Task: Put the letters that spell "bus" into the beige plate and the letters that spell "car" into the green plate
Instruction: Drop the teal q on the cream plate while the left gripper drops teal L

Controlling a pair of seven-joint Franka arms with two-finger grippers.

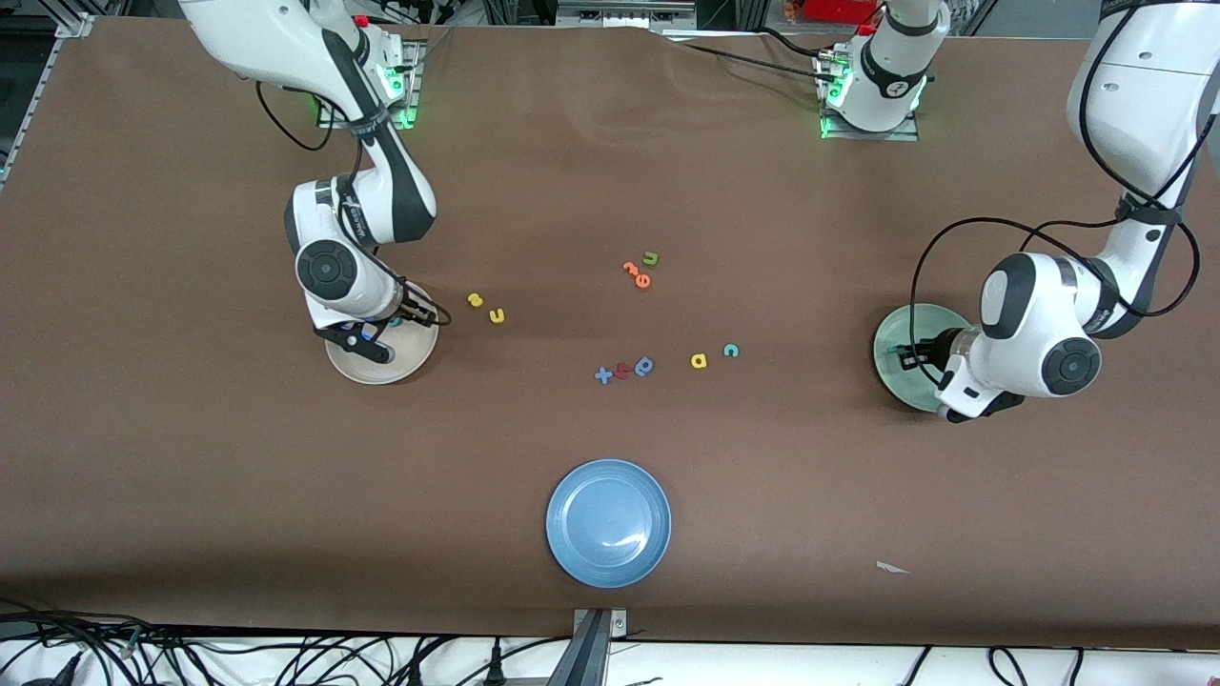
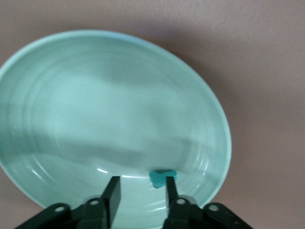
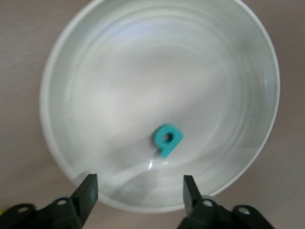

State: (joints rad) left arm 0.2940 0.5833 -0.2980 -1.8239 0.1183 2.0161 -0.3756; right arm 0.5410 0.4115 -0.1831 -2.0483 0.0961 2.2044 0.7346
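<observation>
The beige plate [image 1: 393,368] [image 3: 143,67] lies toward the right arm's end of the table. The teal "b" [image 3: 167,139] rests flat in it. My right gripper [image 1: 381,335] [image 3: 139,193] hangs over the plate's rim, open and holding nothing. The green plate [image 1: 898,332] [image 2: 95,95] is at the left arm's end. In it lies the teal "r" [image 2: 162,177], against the tip of one finger. My left gripper [image 1: 904,358] [image 2: 142,193] is low over it, open. On the table lie the yellow "s" [image 1: 475,300], yellow "u" [image 1: 497,315], yellow "a" [image 1: 699,360] and teal "c" [image 1: 731,350].
Orange pieces [image 1: 637,274] and a green "u" [image 1: 651,257] lie mid-table. A blue "x" [image 1: 603,375], a red piece [image 1: 621,371] and a blue "a"-like letter [image 1: 644,365] sit beside the yellow "a". A blue plate [image 1: 608,522] is nearest the front camera, with a white scrap [image 1: 891,568] nearby.
</observation>
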